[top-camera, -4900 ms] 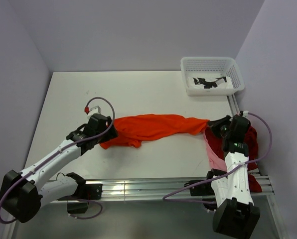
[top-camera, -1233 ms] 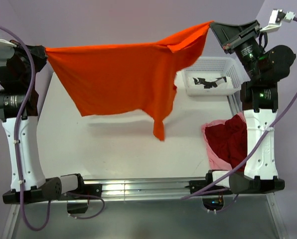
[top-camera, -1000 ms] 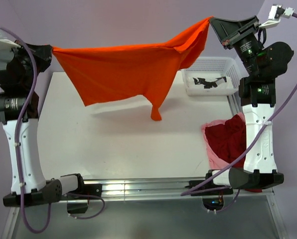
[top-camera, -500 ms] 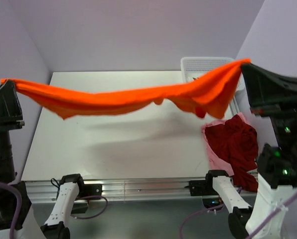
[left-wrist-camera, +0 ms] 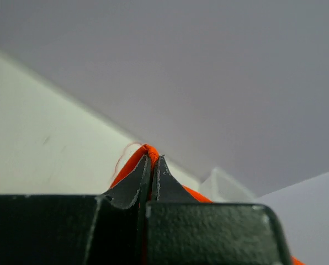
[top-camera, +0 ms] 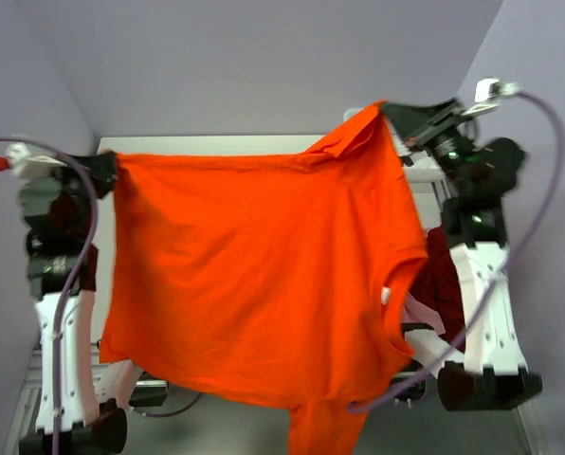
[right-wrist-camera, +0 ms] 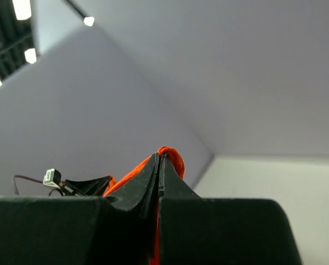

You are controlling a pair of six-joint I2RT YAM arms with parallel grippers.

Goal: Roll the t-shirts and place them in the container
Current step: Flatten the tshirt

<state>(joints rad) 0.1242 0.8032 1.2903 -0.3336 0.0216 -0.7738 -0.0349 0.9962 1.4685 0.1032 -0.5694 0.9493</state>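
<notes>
So the orange t-shirt (top-camera: 264,275) hangs spread wide in the air above the table (top-camera: 216,143), stretched between both arms. The left tool (top-camera: 107,169) is clamped tight on one top corner, and the right tool (top-camera: 389,112) is pinched closed on the opposite one. A dark red t-shirt (top-camera: 439,284) sits bunched behind its right edge.
</notes>
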